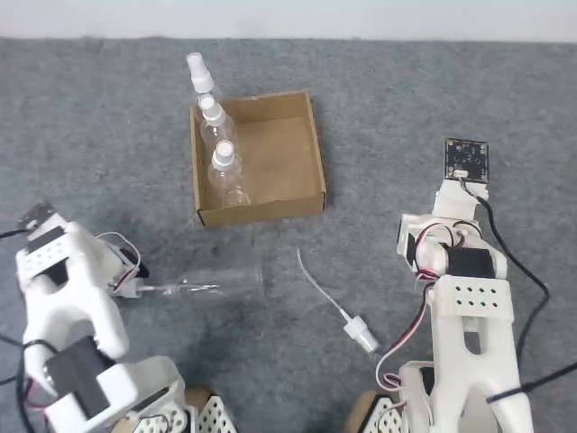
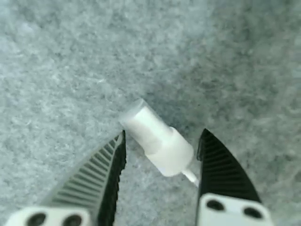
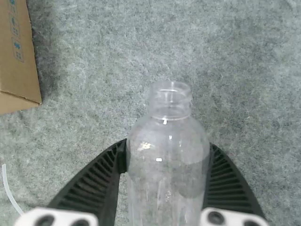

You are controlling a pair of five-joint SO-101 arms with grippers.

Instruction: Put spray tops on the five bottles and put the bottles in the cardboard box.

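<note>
In the right wrist view my right gripper [image 3: 168, 145] is shut on a clear bottle [image 3: 170, 106] without a top, its open neck pointing away from the camera. In the high view another bottle [image 1: 225, 281] lies level beside the arm on the left. In the left wrist view a white spray top [image 2: 160, 143] rests on the grey carpet between the fingers of my open left gripper [image 2: 163, 133]. In the high view another spray top [image 1: 361, 334], with its long thin tube, lies on the carpet left of the arm on the right. The cardboard box [image 1: 306, 194] holds three bottles with spray tops [image 1: 225, 171] along its left wall.
Grey carpet [image 1: 406, 99] covers the whole table. The right part of the box floor [image 1: 284, 158] is bare. A corner of the box [image 3: 16, 56] shows in the right wrist view. A small camera board [image 1: 465, 159] and cables sit on the arm on the right.
</note>
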